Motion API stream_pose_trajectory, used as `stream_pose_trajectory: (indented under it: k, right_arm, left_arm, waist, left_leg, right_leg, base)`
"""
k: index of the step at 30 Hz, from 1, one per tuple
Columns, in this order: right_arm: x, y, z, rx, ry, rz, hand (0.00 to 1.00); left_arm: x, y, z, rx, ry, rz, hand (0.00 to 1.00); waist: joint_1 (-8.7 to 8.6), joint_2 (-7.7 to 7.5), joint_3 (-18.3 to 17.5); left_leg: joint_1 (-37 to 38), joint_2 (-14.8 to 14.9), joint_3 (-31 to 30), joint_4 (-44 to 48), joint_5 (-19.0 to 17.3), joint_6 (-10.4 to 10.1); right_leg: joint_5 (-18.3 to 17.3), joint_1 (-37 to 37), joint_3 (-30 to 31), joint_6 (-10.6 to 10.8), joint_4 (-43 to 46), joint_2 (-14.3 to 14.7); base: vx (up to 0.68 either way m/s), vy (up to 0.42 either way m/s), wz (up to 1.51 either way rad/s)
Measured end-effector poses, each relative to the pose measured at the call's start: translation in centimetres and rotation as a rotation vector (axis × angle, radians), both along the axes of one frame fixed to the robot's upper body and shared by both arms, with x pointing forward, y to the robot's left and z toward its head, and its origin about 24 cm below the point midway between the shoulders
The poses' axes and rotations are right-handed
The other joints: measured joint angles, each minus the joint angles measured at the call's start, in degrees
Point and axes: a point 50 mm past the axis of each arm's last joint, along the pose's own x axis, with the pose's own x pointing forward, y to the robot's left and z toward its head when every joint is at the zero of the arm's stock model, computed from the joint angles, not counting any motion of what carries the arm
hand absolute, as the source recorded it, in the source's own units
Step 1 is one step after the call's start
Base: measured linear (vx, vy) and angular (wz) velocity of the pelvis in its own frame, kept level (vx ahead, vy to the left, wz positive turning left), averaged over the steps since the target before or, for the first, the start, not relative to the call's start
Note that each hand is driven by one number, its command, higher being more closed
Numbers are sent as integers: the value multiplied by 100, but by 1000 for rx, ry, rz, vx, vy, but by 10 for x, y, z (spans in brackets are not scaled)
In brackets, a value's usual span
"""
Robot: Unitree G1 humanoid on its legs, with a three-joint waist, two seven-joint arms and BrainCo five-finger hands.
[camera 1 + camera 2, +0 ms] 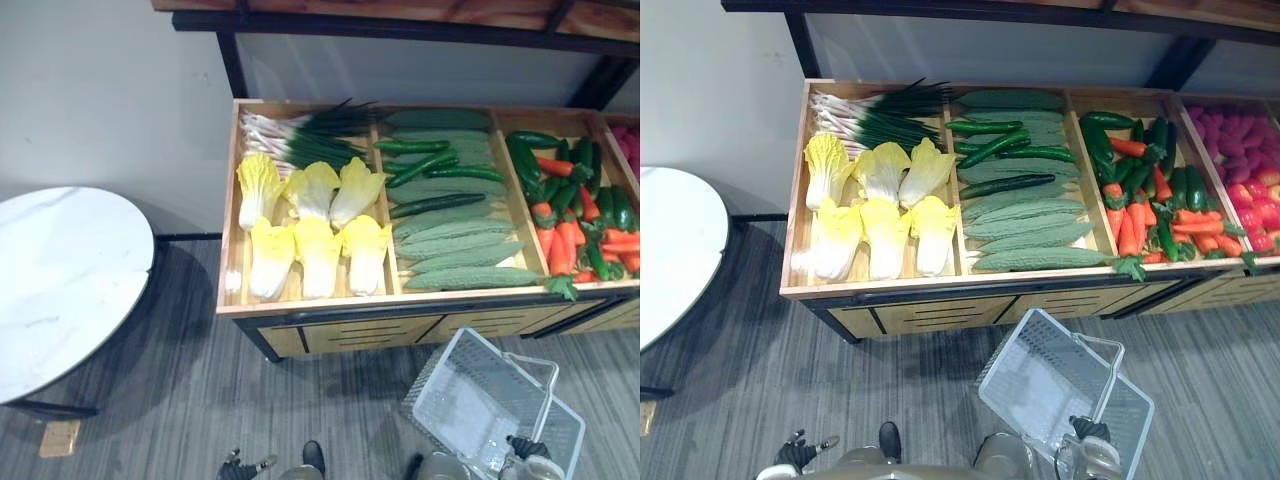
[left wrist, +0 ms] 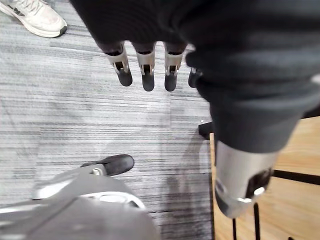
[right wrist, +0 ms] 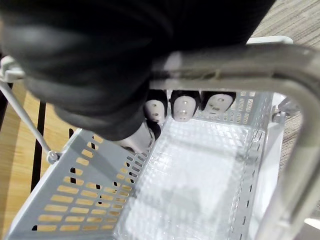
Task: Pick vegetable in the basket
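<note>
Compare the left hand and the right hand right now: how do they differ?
The left hand has straight, relaxed fingers; the right hand has its fingers curled. The left hand holds nothing and hangs over the grey floor; the right hand grips the handle of the white basket, which is empty. Shared: both are low by the robot, short of the vegetable stand, and neither touches a vegetable.

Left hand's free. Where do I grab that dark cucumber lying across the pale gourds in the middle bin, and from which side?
Grip the cucumber at its middle, from above, with the left hand: it lies flat on top of the gourds, uncovered, so the hand can likely close across its narrow width. The right hand holds the basket.
</note>
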Motion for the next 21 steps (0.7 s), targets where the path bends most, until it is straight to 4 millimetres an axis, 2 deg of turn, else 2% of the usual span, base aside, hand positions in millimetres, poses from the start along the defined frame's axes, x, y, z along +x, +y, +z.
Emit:
stream_pose_trajectory:
  k: [2,3,6,7,8,10,12,16,21]
  right_arm:
    - [-10,1,-3,22,19,-51,100]
    - [-11,-2,-3,23,15,-78,100]
    - [-18,-7,-3,19,25,-117,100]
    - [-21,-8,-3,15,34,-115,100]
    - [-28,-11,-3,-5,59,-95,100]
    - [-41,-16,-3,-41,98,-81,100]
    - [-50,-22,0,-79,122,-60,100]
    - [-59,-28,3,-123,135,-26,100]
    - [-53,-34,9,-166,123,31,100]
  left_arm:
    - [6,5,3,8,-31,43,0]
    - [8,1,3,-1,-46,71,0]
    - [12,-5,4,-10,-82,131,0]
    - [15,-5,6,-9,-98,132,0]
    - [22,-4,11,2,-139,128,0]
    - [37,1,23,31,-226,118,0]
    - [49,7,36,64,-307,108,0]
    - [68,12,65,141,-469,67,0]
    - [89,14,101,209,-649,67,0]
  waist:
    - [4,-194,-20]
    - [50,-86,-54]
    - [57,70,-48]
    - [44,112,-66]
    - [-6,89,-50]
    - [4,92,-81]
    - [4,23,-141]
    - [3,-104,-211]
    - [-5,-72,-234]
  left_leg:
    - [39,-107,-125,66,-103,-159]
    - [12,-12,-112,61,-100,-248]
    - [-62,169,-107,38,-99,-422]
    - [-66,199,-114,36,-91,-445]
    - [-59,250,-139,30,-90,-472]
    - [14,258,-146,-14,-88,-484]
    - [10,229,-136,-57,-87,-485]
    - [-5,150,-100,-104,-89,-482]
    - [9,131,25,-142,-96,-472]
  right_leg:
    - [260,53,105,58,-250,-64]
    - [214,98,113,76,-409,41]
    - [186,234,42,30,-891,319]
    - [187,265,21,28,-950,356]
    - [189,361,-54,24,-1047,419]
    - [194,478,-82,18,-1143,459]
    - [231,497,-81,-8,-1248,447]
    - [295,496,-58,24,-1379,403]
    - [360,470,35,33,-1488,416]
  base:
    - [149,-195,28]
    - [152,-259,5]
    - [88,-195,-13]
    - [63,-135,12]
    - [40,-82,17]
    - [28,-48,10]
    - [0,0,0]
    - [2,6,-1]
    - [17,4,-10]
